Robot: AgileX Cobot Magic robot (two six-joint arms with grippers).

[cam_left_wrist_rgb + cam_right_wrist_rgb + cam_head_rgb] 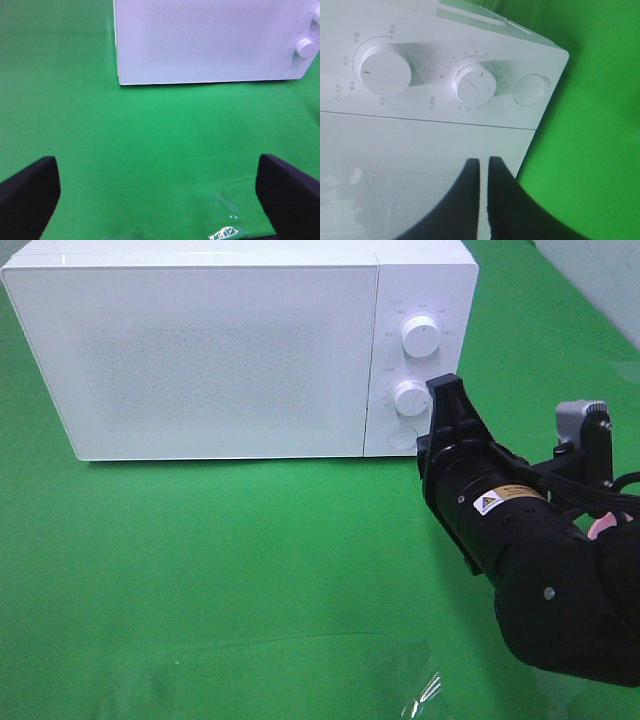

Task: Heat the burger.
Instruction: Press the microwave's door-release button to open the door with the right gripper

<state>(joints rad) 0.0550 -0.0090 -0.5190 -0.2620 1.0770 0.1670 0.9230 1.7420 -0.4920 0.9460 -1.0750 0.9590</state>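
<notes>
Burger is hidden, presumably soft and light; right tool, nearly closed and empty, faces microwave; left tool gapes empty.

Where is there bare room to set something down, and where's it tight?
Bare: the green cloth before the microwave door, left of the right arm. Tight: the panel corner, where the right gripper sits by the lower dial.

The burger shows in no view. The microwave, white with its door shut, stands upright on the green table across the upper left and centre of the frame. Upper knob, lower knob and round button line its right panel.
</notes>
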